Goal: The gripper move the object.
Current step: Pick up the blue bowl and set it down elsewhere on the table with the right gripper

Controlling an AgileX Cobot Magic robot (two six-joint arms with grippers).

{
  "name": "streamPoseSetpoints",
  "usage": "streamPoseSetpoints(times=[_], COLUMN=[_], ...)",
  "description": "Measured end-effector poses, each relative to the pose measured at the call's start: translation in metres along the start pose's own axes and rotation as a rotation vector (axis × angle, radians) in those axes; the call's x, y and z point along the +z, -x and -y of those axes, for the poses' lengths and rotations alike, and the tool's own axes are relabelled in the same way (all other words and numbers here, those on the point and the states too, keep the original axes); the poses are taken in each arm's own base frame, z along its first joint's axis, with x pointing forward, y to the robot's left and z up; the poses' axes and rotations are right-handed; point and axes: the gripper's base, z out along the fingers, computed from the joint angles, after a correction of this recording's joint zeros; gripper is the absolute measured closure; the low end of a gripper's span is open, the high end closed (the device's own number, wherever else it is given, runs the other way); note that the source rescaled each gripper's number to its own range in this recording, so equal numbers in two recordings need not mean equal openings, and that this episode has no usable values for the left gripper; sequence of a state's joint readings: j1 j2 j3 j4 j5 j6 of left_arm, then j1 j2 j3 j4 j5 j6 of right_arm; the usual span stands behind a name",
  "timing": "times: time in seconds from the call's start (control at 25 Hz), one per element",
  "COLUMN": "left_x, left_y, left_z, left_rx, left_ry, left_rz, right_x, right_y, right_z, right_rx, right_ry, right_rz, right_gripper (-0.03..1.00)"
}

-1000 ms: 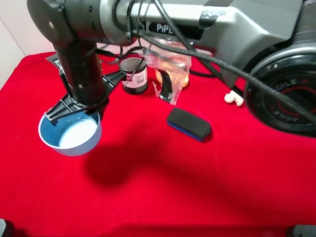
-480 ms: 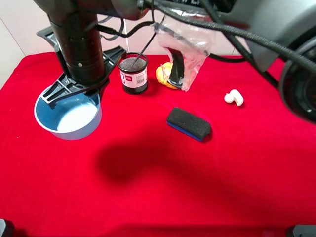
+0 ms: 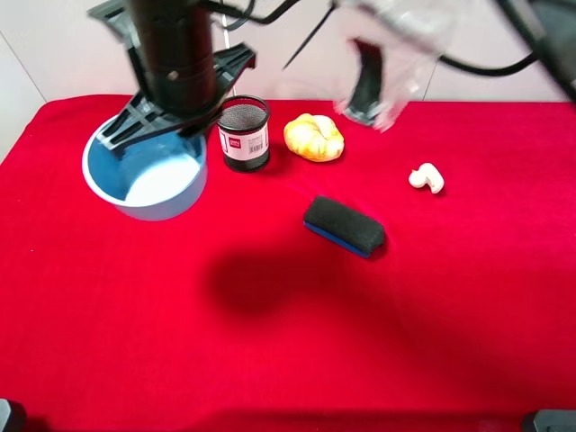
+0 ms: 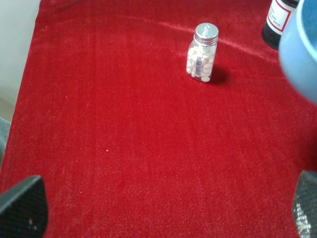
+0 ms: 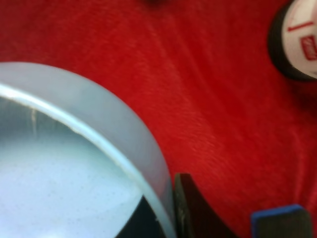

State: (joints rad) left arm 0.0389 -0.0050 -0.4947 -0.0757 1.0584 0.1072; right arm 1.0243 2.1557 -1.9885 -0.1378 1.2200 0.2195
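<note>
The light-blue bowl with a paler inside is held at the left of the red cloth, next to the black mesh cup. My right gripper, large and black, reaches across from the right and is shut on the bowl's far rim. In the right wrist view the bowl fills the lower left, with one black finger against its outer wall. The bowl's edge shows blurred in the left wrist view. My left gripper is open and empty over bare cloth.
A bread roll, a black and blue eraser and a small white piece lie to the right. A clear plastic bag hangs from the arm. A pill bottle stands on the cloth in the left wrist view.
My right gripper has carried the bowl toward the back and to the right, closer to the mesh cup. The arm has swung up, uncovering the bread roll.
</note>
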Motion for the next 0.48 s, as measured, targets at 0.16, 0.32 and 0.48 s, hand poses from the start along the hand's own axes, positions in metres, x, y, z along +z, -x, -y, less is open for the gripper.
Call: streamPoseSetpoints(times=[0.16, 0.32, 0.48], left_x=[0.0, 0.0, 0.0], left_y=[0.0, 0.0, 0.0], left_z=[0.0, 0.0, 0.0], left_rx=[0.0, 0.0, 0.0], left_ry=[0.0, 0.0, 0.0], left_rz=[0.0, 0.0, 0.0], right_x=[-0.005, -0.009, -0.011], right_y=[-0.005, -0.012, -0.018], right_z=[0.017, 0.034, 0.051], right_rx=[0.029, 0.062, 0.093], right_ry=[-0.014, -0.022, -0.033], right_rz=[-0.012, -0.026, -0.043], right_gripper=[0.97, 0.97, 0.97])
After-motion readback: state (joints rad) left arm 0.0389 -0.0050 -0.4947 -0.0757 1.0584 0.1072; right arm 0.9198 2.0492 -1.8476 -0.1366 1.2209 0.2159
